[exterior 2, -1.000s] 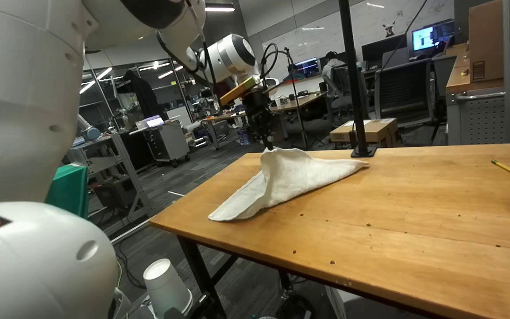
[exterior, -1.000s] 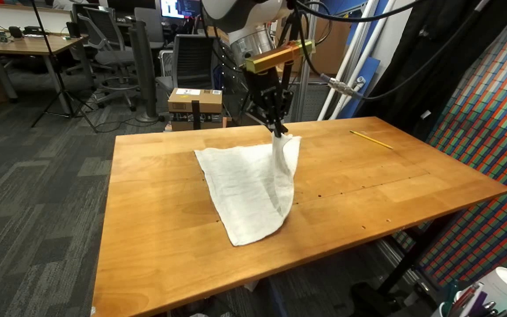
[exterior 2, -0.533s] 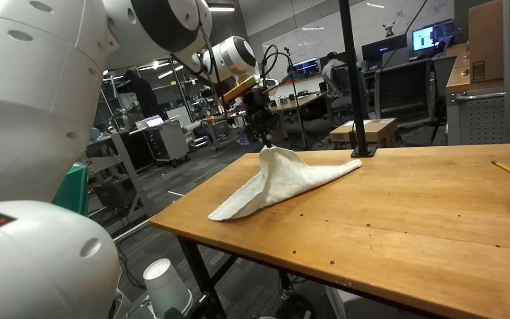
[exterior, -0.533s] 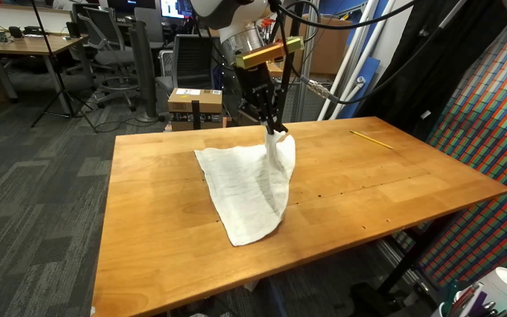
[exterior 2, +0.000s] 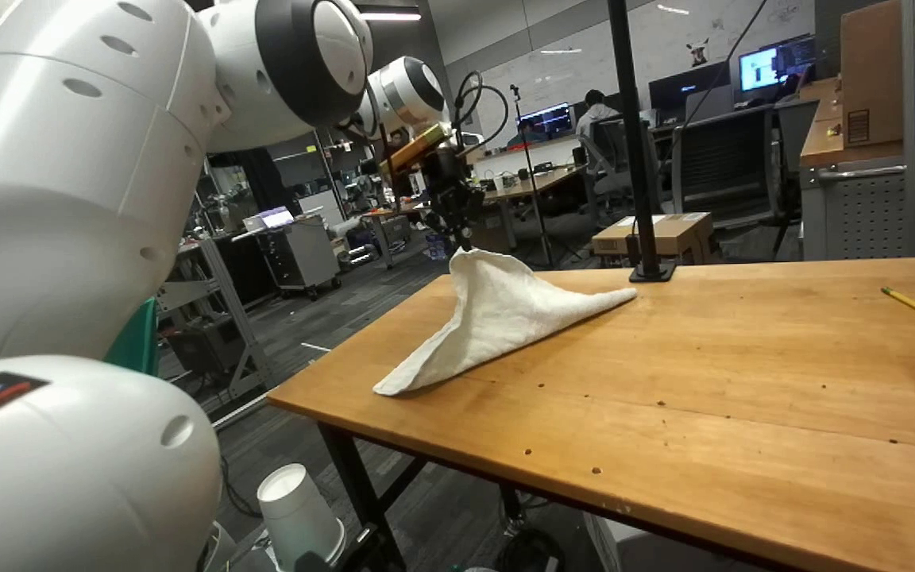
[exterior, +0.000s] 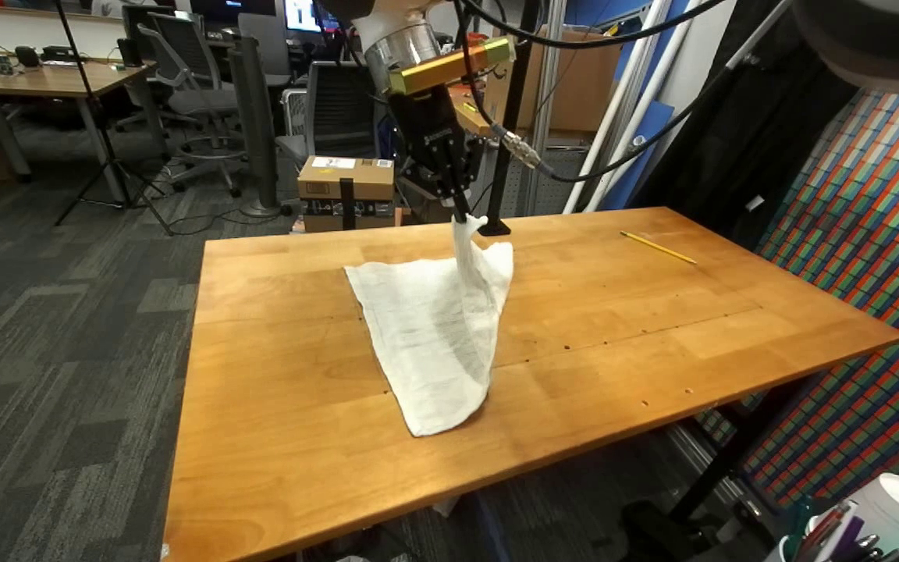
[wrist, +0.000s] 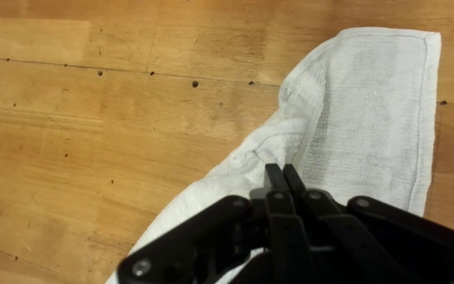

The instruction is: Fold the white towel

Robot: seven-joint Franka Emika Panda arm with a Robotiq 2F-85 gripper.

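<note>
Nearest in an exterior view, a bunch of coloured pens shows in the lower corner, in front of the broad wooden worktop. On it the thin, plain white cloth towel lies partly flat, one side gathered and rising to the black jaws — these are together, clamped on the cloth above the surface. A slim yellow pencil lies well apart from the towel, towards the worktop's far edge — and beyond that edge stand a brown cardboard box and a black office chair.
</note>
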